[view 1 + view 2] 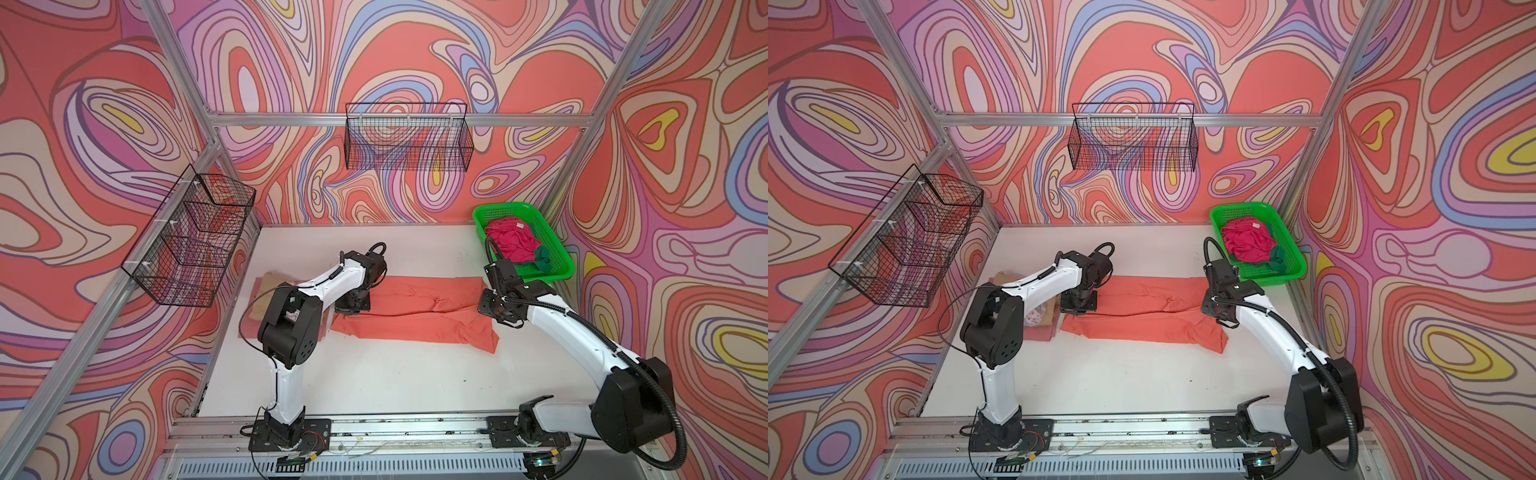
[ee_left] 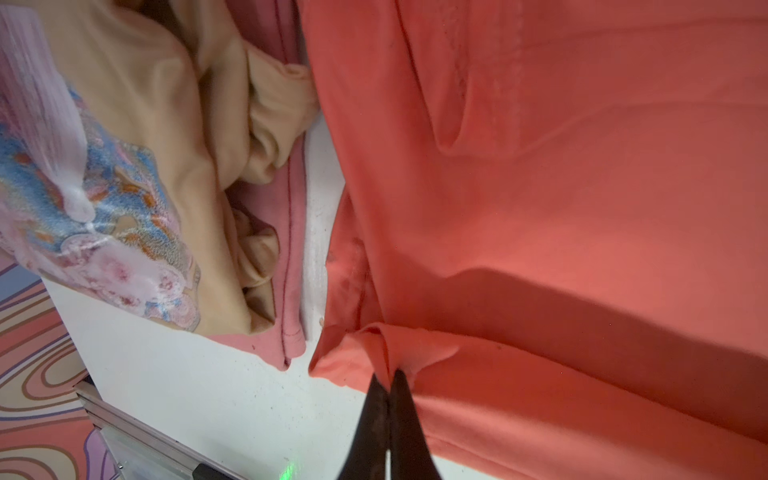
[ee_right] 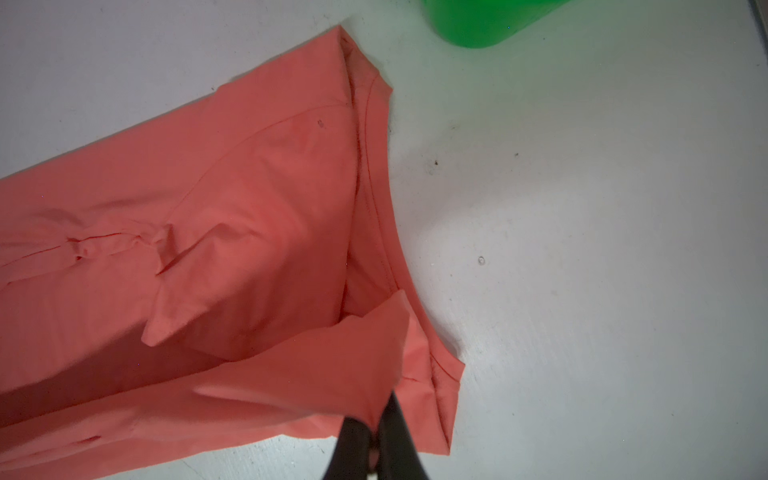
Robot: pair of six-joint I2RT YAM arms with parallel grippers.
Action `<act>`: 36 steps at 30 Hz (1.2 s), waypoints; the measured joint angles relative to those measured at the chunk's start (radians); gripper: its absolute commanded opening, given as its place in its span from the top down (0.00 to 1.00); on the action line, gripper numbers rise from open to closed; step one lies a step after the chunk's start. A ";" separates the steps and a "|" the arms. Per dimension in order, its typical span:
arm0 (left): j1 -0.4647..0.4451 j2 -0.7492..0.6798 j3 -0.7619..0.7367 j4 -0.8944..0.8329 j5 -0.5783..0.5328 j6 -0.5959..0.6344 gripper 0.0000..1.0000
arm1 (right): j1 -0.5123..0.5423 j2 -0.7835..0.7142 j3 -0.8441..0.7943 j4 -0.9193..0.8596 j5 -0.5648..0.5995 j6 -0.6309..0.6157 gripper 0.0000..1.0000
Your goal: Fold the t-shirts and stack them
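- coral-orange t-shirt lies on the white table, mid-table, stretched as a long band left to right, long sides partly folded in; wrinkled ridge along its middle
- neck end points toward the right arm; collar rib shows in the right wrist view; one corner of cloth trails off at the front right
- left gripper is at the band's left end, jaws pressed together on a small raised fold of the coral-orange t-shirt
- right gripper is at the band's right end, jaws clamped on a flap of the same shirt just beside the collar; the flap is lifted off the layer under it
- tan t-shirt with a pale pink-and-blue print is folded just beside the coral shirt's left end, on top of the salmon-pink t-shirt; a thin strip of bare table lies between that stack and the coral shirt
- green basket sits at the far right corner of the table, near the right arm
- magenta-pink t-shirt is bunched in it, white label showing; dark green t-shirt is partly under it at the near side
- two black wire baskets hang on the frame: back wall and left wall
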 measured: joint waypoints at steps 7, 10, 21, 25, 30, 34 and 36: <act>0.000 0.049 0.039 -0.002 -0.002 0.018 1.00 | -0.014 0.072 0.000 0.039 -0.015 -0.014 1.00; 0.000 0.057 0.039 -0.002 -0.002 0.020 0.96 | -0.022 0.098 0.000 0.051 -0.018 -0.014 1.00; 0.021 0.073 0.083 -0.002 0.008 0.022 0.72 | -0.060 0.170 0.006 0.085 -0.026 -0.014 1.00; 0.026 0.084 0.099 -0.002 0.014 0.024 0.57 | -0.064 0.197 0.013 0.090 -0.035 -0.015 1.00; 0.033 0.082 0.134 -0.003 0.016 0.024 0.31 | -0.066 0.221 0.048 0.092 -0.045 -0.011 0.60; 0.060 0.037 0.134 0.007 0.025 0.021 0.14 | -0.069 0.224 0.092 0.088 -0.049 -0.008 0.39; 0.079 -0.031 0.111 0.032 0.036 0.021 0.03 | -0.070 0.222 0.115 0.089 -0.053 -0.009 0.37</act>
